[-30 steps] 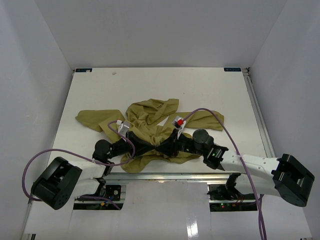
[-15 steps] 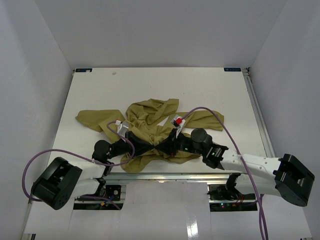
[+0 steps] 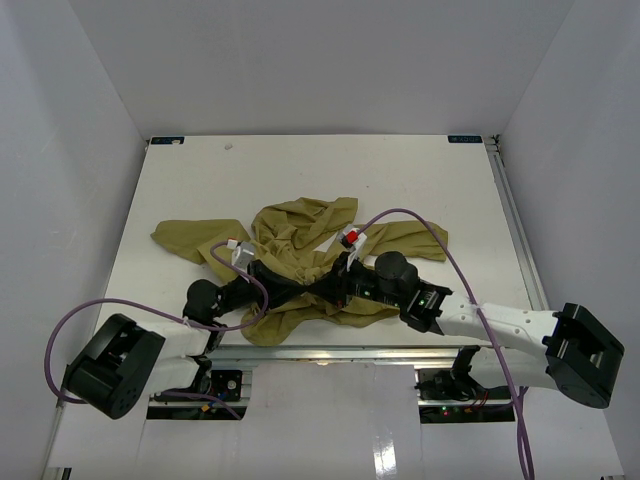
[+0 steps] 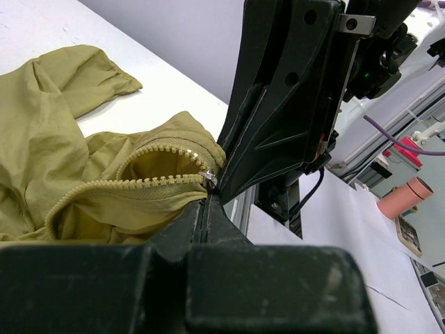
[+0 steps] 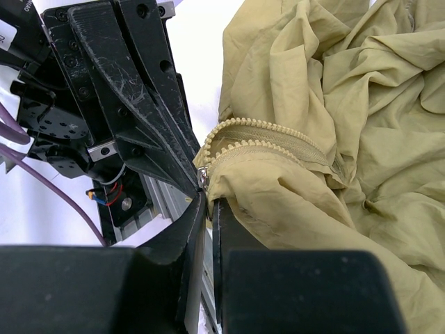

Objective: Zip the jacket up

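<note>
**Stock on hand: two grippers, one jacket**

Item 1, my left gripper [image 3: 303, 291]: jaws fully closed, fingertips [image 4: 202, 209] pressed together with only a hairline slit between them. The tips touch the lower end of the zip [image 4: 132, 182]. I cannot tell whether any fabric is pinched between them.

Item 2, my right gripper [image 3: 322, 293]: jaws closed, fingertips [image 5: 197, 209] nearly meeting. It comes in from the opposite side, nose to nose with item 1, its tips just below the slider [image 5: 203, 174]. Cloth bulges over one finger. I cannot tell whether the slider is gripped.

Item 3, jacket [image 3: 300, 225]: one, olive, crumpled, lying on the table [image 3: 400, 170] directly ahead of and under both sets of fingertips, spreading away beyond them.

Count: grippers, two. Jacket, one. Zip, one, with two tooth rows curving apart above one metal slider. Purple cables [image 3: 440, 250], two, one per arm.
</note>
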